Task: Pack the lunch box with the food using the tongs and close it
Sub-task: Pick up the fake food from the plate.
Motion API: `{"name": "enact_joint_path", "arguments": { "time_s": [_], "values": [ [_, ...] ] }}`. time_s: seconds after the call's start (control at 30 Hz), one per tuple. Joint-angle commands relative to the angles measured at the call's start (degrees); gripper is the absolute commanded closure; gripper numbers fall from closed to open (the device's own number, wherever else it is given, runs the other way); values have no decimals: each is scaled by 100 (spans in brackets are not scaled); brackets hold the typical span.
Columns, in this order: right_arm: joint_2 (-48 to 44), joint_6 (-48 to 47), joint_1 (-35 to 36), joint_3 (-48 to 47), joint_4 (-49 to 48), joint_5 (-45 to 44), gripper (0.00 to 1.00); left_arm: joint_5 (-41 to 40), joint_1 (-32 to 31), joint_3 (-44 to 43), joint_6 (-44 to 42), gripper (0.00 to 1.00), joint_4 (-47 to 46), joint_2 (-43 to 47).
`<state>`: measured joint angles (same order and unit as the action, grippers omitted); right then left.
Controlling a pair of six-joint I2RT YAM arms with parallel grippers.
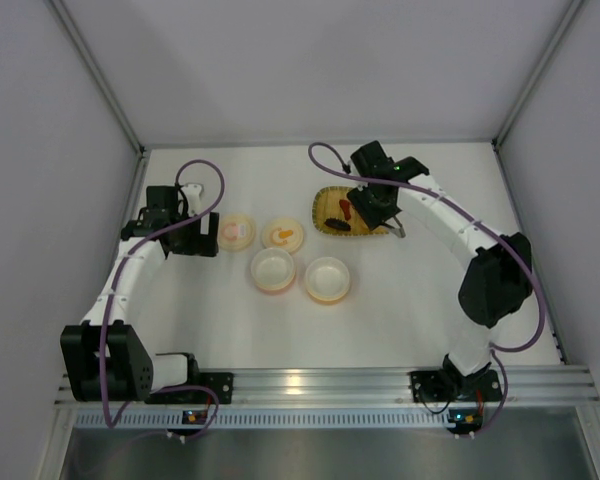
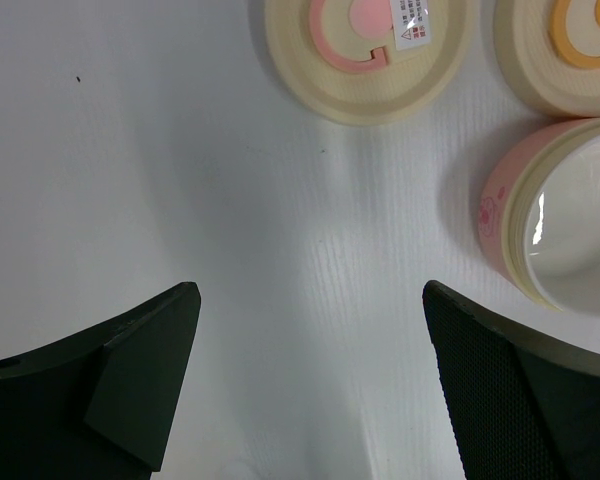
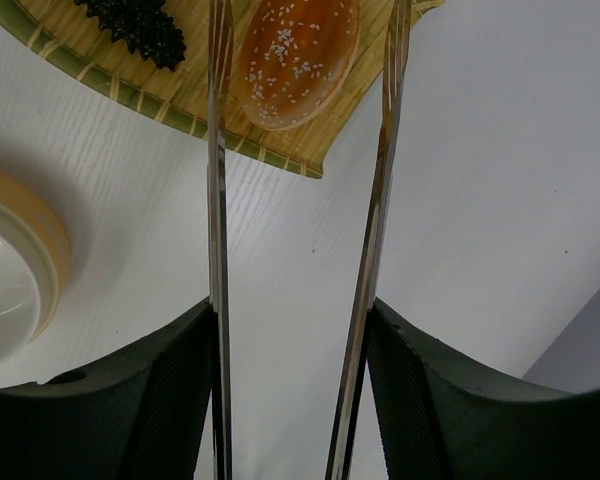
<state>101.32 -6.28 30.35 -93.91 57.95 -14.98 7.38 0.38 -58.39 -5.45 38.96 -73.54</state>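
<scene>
The white table point(image 1: 380, 320) carries the open lunch box: a pink bowl point(image 1: 272, 268) and an orange bowl point(image 1: 327, 279), with the pink lid point(image 2: 370, 50) lying apart. The tray point(image 3: 130, 95) holds the food. The step in hand appears to be the first pick. The right gripper point(image 3: 292, 340) clamps the tongs point(image 3: 218, 200), whose arms flank the sesame bun point(image 3: 298, 50); a dark piece point(image 3: 130, 25) lies beside it. The next move calls for squeezing the arms onto the bun, then lifting. The left gripper point(image 2: 310, 340) stands fully spread and holds nothing. The lid's label point(image 2: 412, 22) is too small to read.
</scene>
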Motion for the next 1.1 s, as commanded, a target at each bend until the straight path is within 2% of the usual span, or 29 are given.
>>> {"name": "enact_joint_path", "arguments": {
  "time_s": [0.0,0.5,0.63,0.8,0.83,1.03,1.07],
  "values": [
    [63,75,129,-207,-135,-189,43,-61,-3,47,71,2,-249,68],
    [169,75,129,-84,-65,-128,43,-96,-3,91,53,2,-257,50],
    [152,57,120,-84,-39,-110,46,-61,-3,56,27,2,-222,50],
    [73,31,94,30,-12,-14,60,1,-3,30,0,2,-152,59],
    [64,31,51,48,5,39,66,1,-3,21,0,2,-134,50],
    [-42,31,-160,39,84,434,82,-61,6,-58,-26,2,-47,59],
    [-59,22,-187,39,102,496,87,-61,-3,-76,-35,2,-38,50]
  ]
}}
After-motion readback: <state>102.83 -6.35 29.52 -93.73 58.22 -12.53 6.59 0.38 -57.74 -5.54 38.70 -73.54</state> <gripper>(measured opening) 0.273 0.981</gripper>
